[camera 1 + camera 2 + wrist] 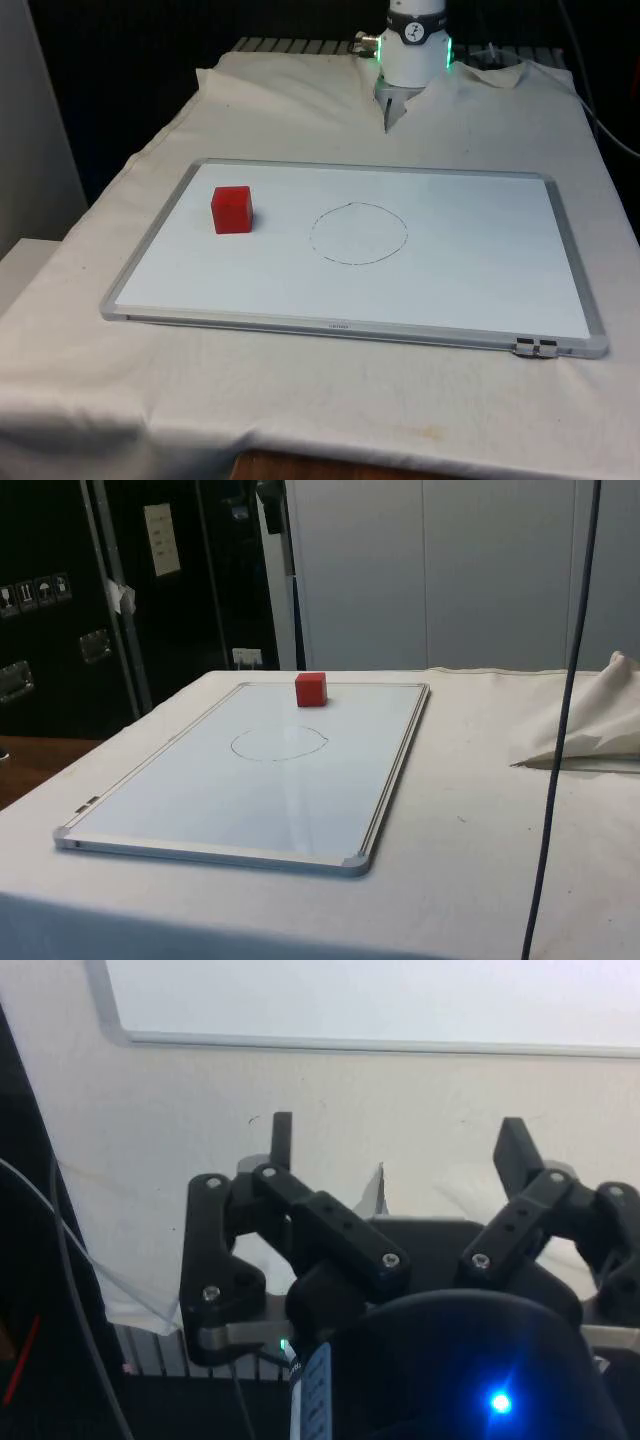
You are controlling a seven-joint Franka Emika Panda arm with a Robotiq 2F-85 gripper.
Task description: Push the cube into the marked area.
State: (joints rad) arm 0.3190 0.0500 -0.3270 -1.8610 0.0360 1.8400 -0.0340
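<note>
A table draped in a creased white cloth (pixel 300 110) is seen, and on it a flat rectangular whiteboard (pixel 480 290) with a thin metallic frame and rounded corners is laid, its long axis running across the front view from left to right. A red cube (pixel 231 210) is set on the glossy white surface near the board's end at the front view's left, resting flat on one face. Its edges are sharp and its faces matte and plain; it is turned only slightly off the board's edges, and, all sides being alike, no long axis can be made out. In the side view the cube (pixel 310 689) is found by the board's far short edge. A thin, hand-drawn circle (pixel 358 233) is marked near the middle of the board, somewhat irregular in outline and slightly wider than tall; the cube is kept clear of it, well apart towards the front view's left. In the wrist view the black gripper (pixel 395 1145) is held above bare cloth, just off the board's framed edge (pixel 400 1045), with its two slim fingers (pixel 282 1140) spread wide apart and nothing between them. Loose folds of cloth (pixel 590 725) are bunched at the table's far end.
</note>
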